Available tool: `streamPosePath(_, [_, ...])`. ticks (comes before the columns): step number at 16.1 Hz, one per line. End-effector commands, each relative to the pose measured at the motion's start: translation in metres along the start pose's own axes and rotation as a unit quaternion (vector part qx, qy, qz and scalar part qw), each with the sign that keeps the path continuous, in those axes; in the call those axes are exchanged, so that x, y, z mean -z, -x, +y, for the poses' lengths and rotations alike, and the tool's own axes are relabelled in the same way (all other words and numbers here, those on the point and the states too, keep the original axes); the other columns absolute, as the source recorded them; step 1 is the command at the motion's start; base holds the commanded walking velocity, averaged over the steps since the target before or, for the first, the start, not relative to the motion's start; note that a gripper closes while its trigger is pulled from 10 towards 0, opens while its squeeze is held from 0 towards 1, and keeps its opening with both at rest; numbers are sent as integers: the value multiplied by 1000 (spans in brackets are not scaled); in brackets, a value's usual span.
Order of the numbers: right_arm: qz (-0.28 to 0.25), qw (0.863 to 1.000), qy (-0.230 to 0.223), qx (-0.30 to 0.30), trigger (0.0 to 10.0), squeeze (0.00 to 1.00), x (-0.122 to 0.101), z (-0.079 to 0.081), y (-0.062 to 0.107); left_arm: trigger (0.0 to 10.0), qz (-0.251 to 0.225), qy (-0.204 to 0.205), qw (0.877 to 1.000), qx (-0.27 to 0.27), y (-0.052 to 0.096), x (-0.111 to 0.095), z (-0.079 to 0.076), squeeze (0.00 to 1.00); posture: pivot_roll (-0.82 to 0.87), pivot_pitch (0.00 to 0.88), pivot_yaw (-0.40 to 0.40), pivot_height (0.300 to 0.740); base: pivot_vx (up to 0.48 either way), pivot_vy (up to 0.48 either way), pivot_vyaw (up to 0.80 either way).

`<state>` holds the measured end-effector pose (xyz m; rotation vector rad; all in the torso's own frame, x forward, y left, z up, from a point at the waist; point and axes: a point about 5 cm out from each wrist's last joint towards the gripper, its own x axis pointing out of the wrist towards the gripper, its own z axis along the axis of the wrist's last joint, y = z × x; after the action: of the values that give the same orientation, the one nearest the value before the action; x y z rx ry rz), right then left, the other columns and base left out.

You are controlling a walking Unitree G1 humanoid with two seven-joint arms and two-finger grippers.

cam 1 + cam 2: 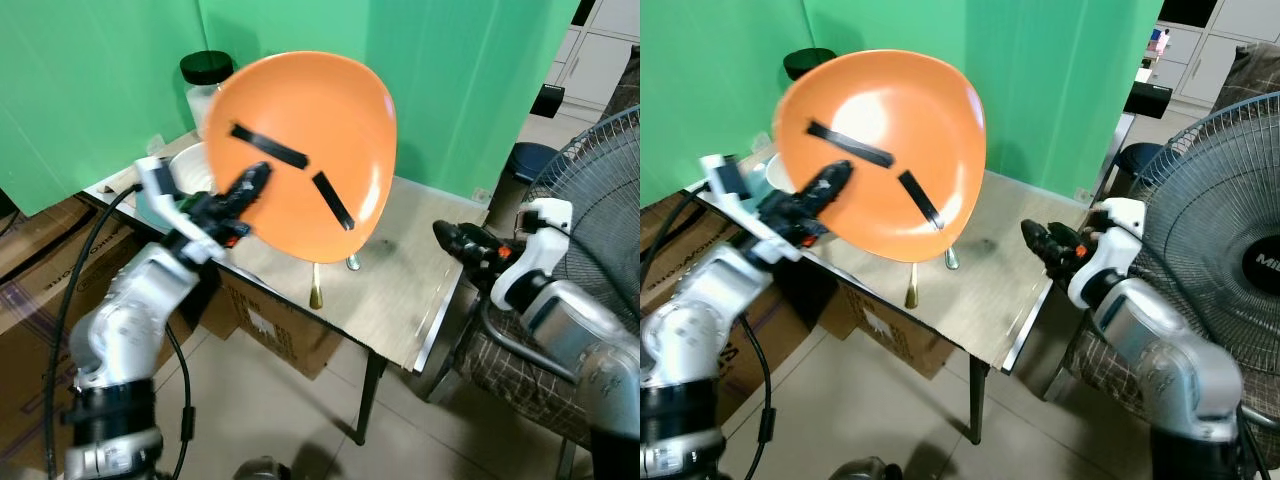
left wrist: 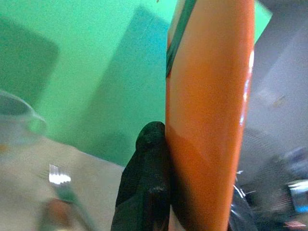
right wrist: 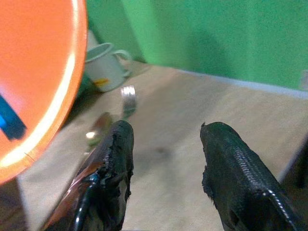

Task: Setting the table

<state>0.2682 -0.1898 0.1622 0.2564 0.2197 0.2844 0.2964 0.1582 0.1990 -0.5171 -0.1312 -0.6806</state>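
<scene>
A large orange plate (image 1: 305, 150) with black tape strips is held up on edge above the small wooden table (image 1: 405, 300), its face turned toward me. My left gripper (image 1: 250, 190) is shut on its lower left rim; the left wrist view has one black finger (image 2: 144, 183) pressed flat against the orange plate (image 2: 207, 110). My right gripper (image 1: 455, 240) hovers open at the table's right edge, with nothing between its fingers (image 3: 108, 163). Below the plate lie a spoon (image 1: 316, 290) and a fork (image 3: 128, 96). A white mug (image 3: 103, 65) stands behind.
A white bowl (image 1: 190, 165) and a dark-lidded jar (image 1: 205, 75) stand at the table's back left, before a green backdrop. Cardboard boxes (image 1: 270, 325) sit under the table. A standing fan (image 1: 600, 190) and a checked seat (image 1: 510, 375) are close on the right.
</scene>
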Motion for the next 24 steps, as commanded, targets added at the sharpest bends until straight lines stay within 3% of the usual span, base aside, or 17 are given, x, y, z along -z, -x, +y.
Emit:
streamPosePath(1, [-24, 999, 29, 23, 10000, 0, -5, 3, 3, 10000, -19, -76, 997, -5, -4, -11, -13, 0, 20, 0, 70, 740, 0, 0, 0])
streamPosePath(2, [-39, 997, 58, 29, 10000, 0, -7, 10, 5, 10000, -16, -138, 990, -15, -6, -10, -21, 0, 14, 0, 70, 740, 0, 0, 0])
streamPosePath(4, [-67, 992, 92, 49, 10000, 0, -13, 19, 9, 10000, -25, -213, 976, -28, -6, -9, -34, 0, 7, 0, 66, 740, 0, 0, 0])
streamPosePath(6, [-80, 985, 115, 105, 10000, 0, -15, 22, 13, 10000, -68, -268, 959, -64, -5, -13, -45, 0, 7, 0, 57, 740, 0, 0, -725])
streamPosePath(9, [-124, 979, 88, 136, 10000, 0, -22, 24, 16, 10000, -103, -257, 953, -122, 3, -14, -44, 0, -3, 0, 52, 740, 0, 0, -533])
streamPosePath(11, [-169, 963, 84, 193, 10000, 0, -29, 25, 19, 10000, -89, -285, 946, -129, 9, -4, -44, 0, -7, 0, 55, 740, 0, 0, 0])
streamPosePath(14, [-166, 969, 70, 171, 10000, 0, -27, 27, 17, 10000, -87, -285, 944, -139, 15, 1, -45, 0, -3, 0, 52, 740, 0, 0, -533])
streamPosePath(16, [-168, 966, 63, 187, 10000, 0, -21, 27, 15, 10000, -83, -297, 934, -181, 24, 0, -37, 0, 8, 0, 43, 740, 0, 0, -800])
streamPosePath(18, [-156, 971, 61, 170, 10000, 0, -16, 31, 13, 10000, -98, -270, 938, -194, 28, -1, -36, 0, 11, 0, 35, 740, 0, 0, -800])
streamPosePath(20, [-156, 971, 69, 169, 10000, 0, -15, 33, 12, 10000, -123, -271, 930, -215, 30, -3, -37, 0, 17, 0, 24, 740, 0, 0, -800])
streamPosePath(22, [-157, 969, 68, 177, 10000, 0, -14, 33, 9, 10000, -150, -224, 929, -253, 36, -4, -32, 0, 12, 0, 36, 740, 0, 0, -800])
streamPosePath(24, [-152, 971, 64, 172, 10000, 0, -13, 34, 9, 10000, -147, -212, 927, -271, 39, -2, -33, 0, 17, 0, 30, 740, 0, 0, -800])
